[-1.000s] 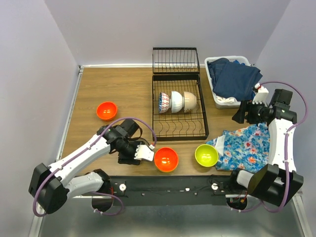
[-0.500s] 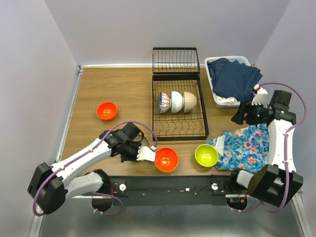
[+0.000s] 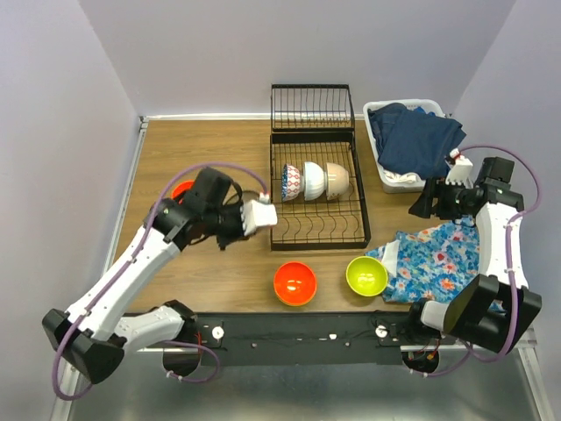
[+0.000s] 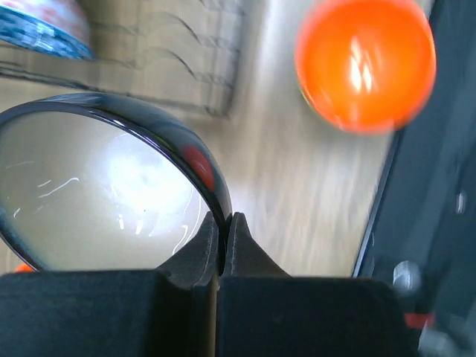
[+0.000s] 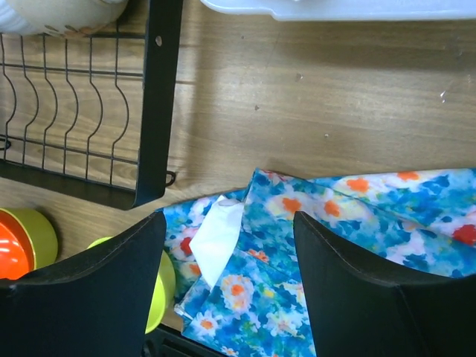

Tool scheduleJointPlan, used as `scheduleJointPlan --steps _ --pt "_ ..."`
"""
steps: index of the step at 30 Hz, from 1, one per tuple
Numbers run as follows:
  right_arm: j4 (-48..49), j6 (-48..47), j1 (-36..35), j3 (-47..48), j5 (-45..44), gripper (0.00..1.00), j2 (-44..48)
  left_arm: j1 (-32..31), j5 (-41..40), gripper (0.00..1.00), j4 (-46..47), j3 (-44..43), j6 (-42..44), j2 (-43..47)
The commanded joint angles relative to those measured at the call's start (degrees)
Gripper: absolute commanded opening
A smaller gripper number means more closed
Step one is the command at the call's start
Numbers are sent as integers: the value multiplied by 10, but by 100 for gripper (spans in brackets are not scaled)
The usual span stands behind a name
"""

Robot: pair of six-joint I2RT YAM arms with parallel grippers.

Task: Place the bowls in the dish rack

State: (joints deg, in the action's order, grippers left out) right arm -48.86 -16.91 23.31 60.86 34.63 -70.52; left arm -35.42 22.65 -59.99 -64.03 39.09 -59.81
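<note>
- The wood-grain table point(image 3: 210, 149) carried the long black wire dish rack point(image 3: 320, 230). Its slotted section held three round bowls standing on edge: a blue-red patterned bowl point(image 3: 291, 182), a white bowl point(image 3: 314, 180) and a cream bowl point(image 3: 337, 180).
- The left arm point(image 3: 131, 263) was raised and stretched toward the rack's left side. One second earlier it lay low beside the near orange bowl point(image 3: 294, 282).
- The floral cloth point(image 3: 438, 254) lay below the right gripper point(image 5: 227, 223), which had barely moved; its fingers stood wide apart and held nothing.
- The lime green bowl point(image 3: 366, 275) sat touching the cloth's edge. The far orange bowl point(image 3: 181, 188) was partly hidden behind the left arm.
- The left gripper point(image 4: 224, 227) had closed within the last second. It was clamped on the dark rim of a glossy pale bowl point(image 4: 104, 178), just left of the rack.
</note>
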Motion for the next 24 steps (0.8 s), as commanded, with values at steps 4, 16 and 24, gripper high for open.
scheduleJointPlan --steps 4,16,24 --pt "-17 8 -2 100 -19 77 -66 148 231 0 283 -47 -261 -114" --pt "-24 34 -2 146 -50 77 -88 198 471 0 1294 90 -990 -286" --pt "-11 52 -2 98 -56 77 -90 116 437 0 1557 -19 -1210 -392"
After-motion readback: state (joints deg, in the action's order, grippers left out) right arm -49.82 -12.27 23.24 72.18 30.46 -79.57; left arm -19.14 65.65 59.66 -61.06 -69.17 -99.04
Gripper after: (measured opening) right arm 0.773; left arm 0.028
